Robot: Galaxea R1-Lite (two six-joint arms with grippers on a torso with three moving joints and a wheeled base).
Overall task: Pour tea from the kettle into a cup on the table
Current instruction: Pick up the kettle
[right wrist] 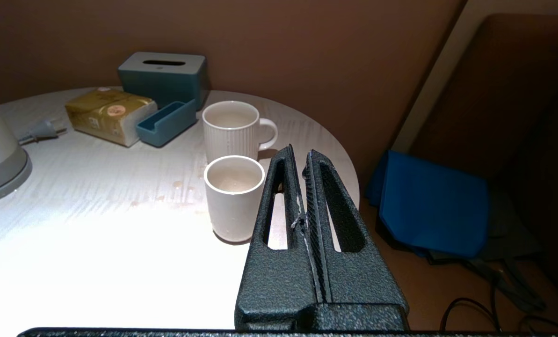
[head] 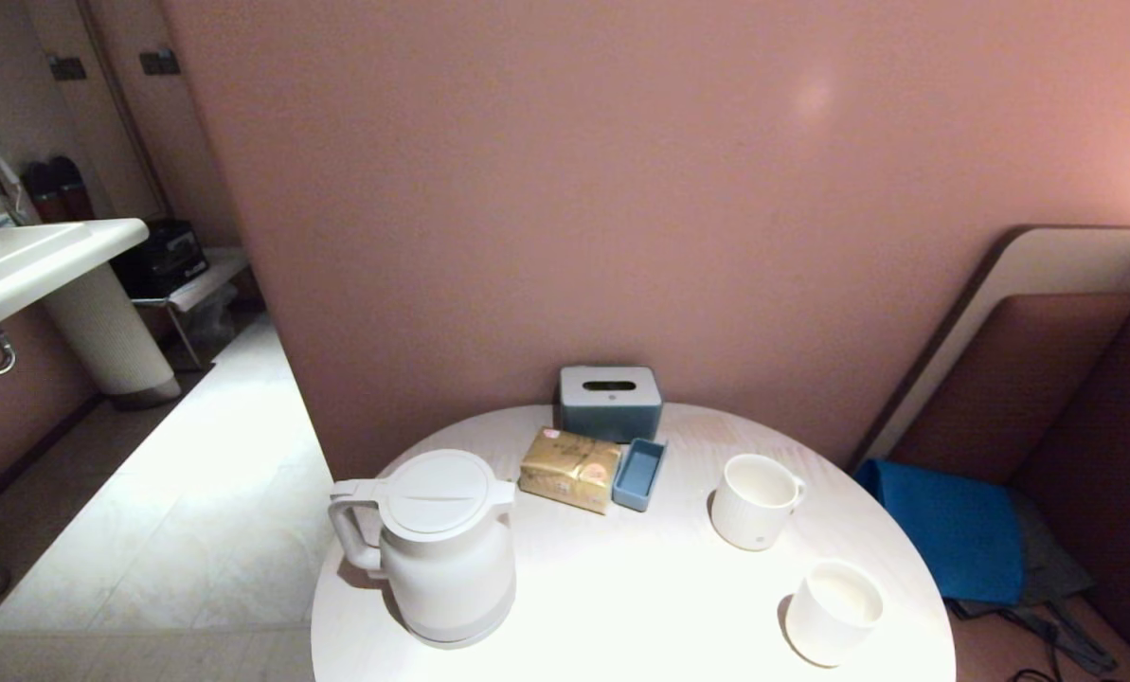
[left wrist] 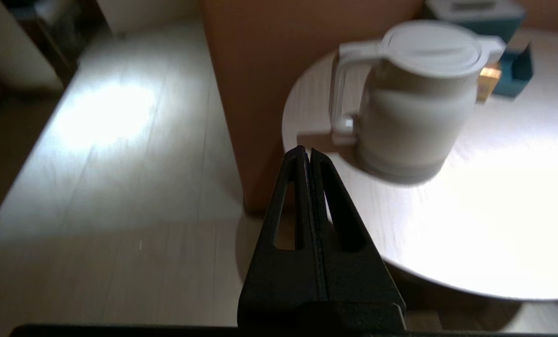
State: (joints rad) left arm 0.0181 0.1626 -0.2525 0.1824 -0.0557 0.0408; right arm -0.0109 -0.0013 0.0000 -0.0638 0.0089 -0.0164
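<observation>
Standing at the tabletop's (head: 621, 606) left edge, the kettle (head: 446, 549) turns its loop handle outward (toward the left pincer (left wrist: 307, 152)). That pincer, pressed closed and empty, should open before threading the handle. The right pincer (right wrist: 300, 152), closed and empty, waits beside the cup (right wrist: 234, 196).

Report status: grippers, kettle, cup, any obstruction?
Left gripper shut, empty, short of kettle handle. Right gripper shut, empty, beside cup. Kettle upright, lid on. Ribbed mug stands behind cup; pour path open.
</observation>
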